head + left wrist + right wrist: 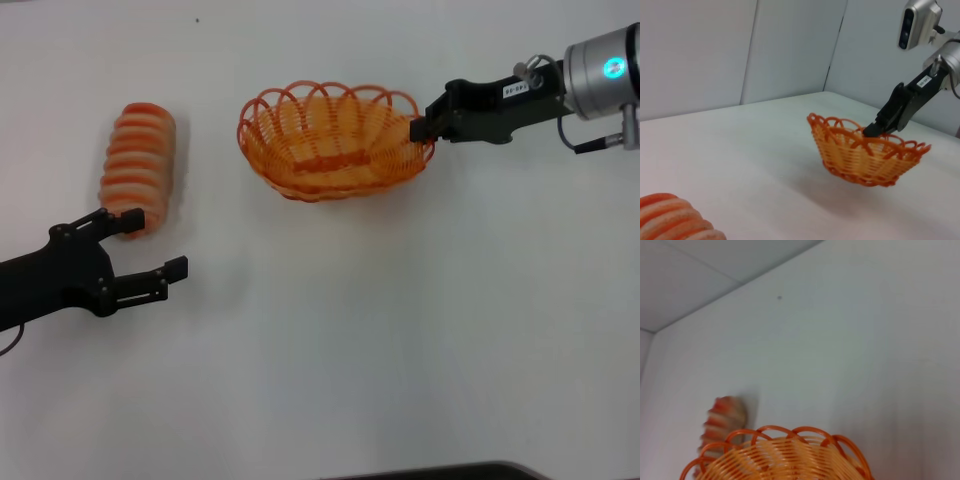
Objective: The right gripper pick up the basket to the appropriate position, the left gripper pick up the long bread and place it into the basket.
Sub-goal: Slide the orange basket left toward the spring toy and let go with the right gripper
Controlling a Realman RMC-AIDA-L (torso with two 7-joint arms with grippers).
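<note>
Long bread (pixel 138 165): left of frame on the tabletop (pixel 350 340), long axis running top to bottom, near end just above the left pincer (pixel 150 245), spread wide and nearer. Basket (pixel 330 140): upper centre, lifted, rim pinched by the right pincer (pixel 418 128).

A robot test bench in a lab-like room

We're looking at a bare white worktop (pixel 740 165) running back to plain pale wall panels (pixel 695 55) meeting at its far edge and corner, and two black robot arms are reaching over it, with a toy striped loaf (pixel 138 165) and orange basket (pixel 330 140) serving as props.
</note>
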